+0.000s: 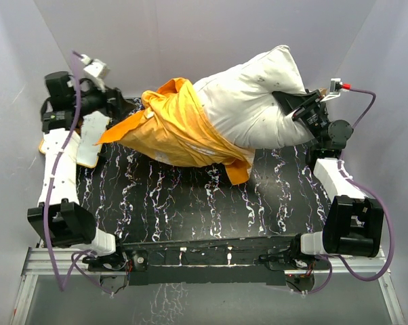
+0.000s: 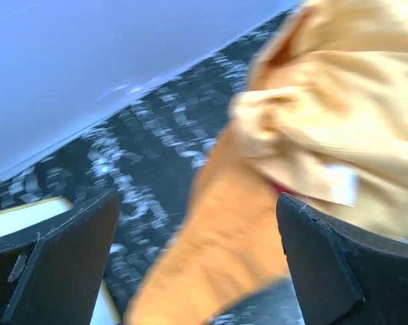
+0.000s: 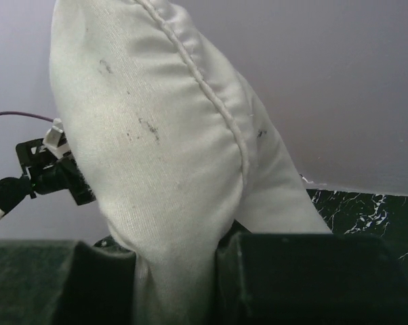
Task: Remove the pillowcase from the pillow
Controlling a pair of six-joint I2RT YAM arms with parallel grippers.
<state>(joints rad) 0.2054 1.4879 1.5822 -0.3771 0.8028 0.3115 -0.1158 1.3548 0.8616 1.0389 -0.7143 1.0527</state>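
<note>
Orange fabric of the pillowcase [image 1: 180, 128] is bunched over the left part of the pillow [image 1: 258, 101]. The right part of the pillow is bare, off-white and marked with small dark smudges. Both items are held up in the air above the black, white-veined surface [image 1: 190, 203]. The pillow's bare end is close to the rear wall.

Right tool [image 3: 177, 277]: clenched on the pillow. In the right wrist view, a fold of the white cloth is pinched between the two dark fingers [image 3: 312, 277], and the seamed edge of the pillow rises above them. In the top view, this tool meets the pillow on its right side.

Left tool [image 2: 197, 203]: released. In the left wrist view, the fingers [image 2: 62, 257] stand wide apart at the two lower corners of the frame. A loose tail of the pillowcase hangs between them, and a small white label shows on the cloth. This view is blurred. The fabric appears to lie against the right finger, but contact cannot be confirmed.

A white board with a pale frame [image 1: 92, 142] lies flat on the surface beside the left arm, just left of the pillowcase tail.
</note>
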